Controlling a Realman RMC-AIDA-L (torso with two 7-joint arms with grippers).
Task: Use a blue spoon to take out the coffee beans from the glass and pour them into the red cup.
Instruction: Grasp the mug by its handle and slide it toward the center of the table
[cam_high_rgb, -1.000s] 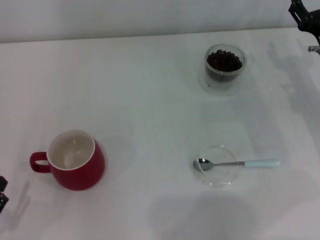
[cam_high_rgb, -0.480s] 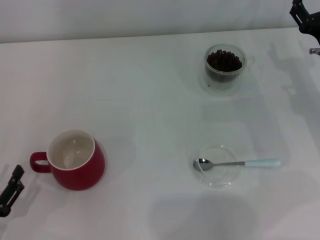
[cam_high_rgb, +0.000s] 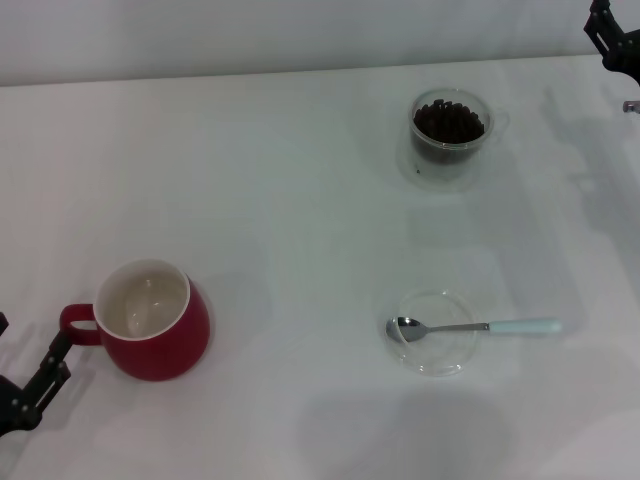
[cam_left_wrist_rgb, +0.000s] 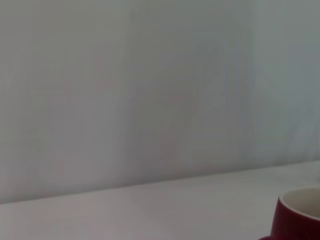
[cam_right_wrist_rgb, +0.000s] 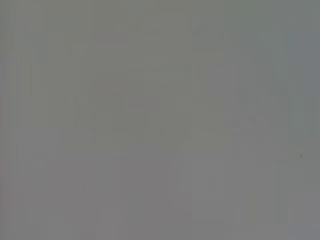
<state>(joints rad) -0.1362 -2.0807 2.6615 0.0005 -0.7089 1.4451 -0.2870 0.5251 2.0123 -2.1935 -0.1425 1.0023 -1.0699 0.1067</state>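
My left gripper (cam_high_rgb: 35, 390) sits low at the near left corner of the white table (cam_high_rgb: 300, 200), just beside the loop handle of the rounded glossy red cup (cam_high_rgb: 150, 330) and apart from it. Only part of it shows in my head view, but it is spread open. It holds nothing that I can see. My left wrist view catches just the cup's red wall and cream rim (cam_left_wrist_rgb: 300, 215) at the edge, with the table and a pale wall behind.

The red cup stands upright on the near left of the table, its cream-white inside bare.

The small teaspoon with a pale blue handle and shiny metal bowl (cam_high_rgb: 475, 326) lies well to the right of the cup, its bowl resting in a flat clear round saucer (cam_high_rgb: 432, 333) and its handle reaching out over the saucer's rim towards my right.

The small clear round glass (cam_high_rgb: 450, 135) stands farther back on the right, holding a heap of dark coffee beans (cam_high_rgb: 449, 120).

My right gripper (cam_high_rgb: 615, 35) hangs at the far right corner, well apart from everything; it is open too. My right wrist view shows only flat grey.
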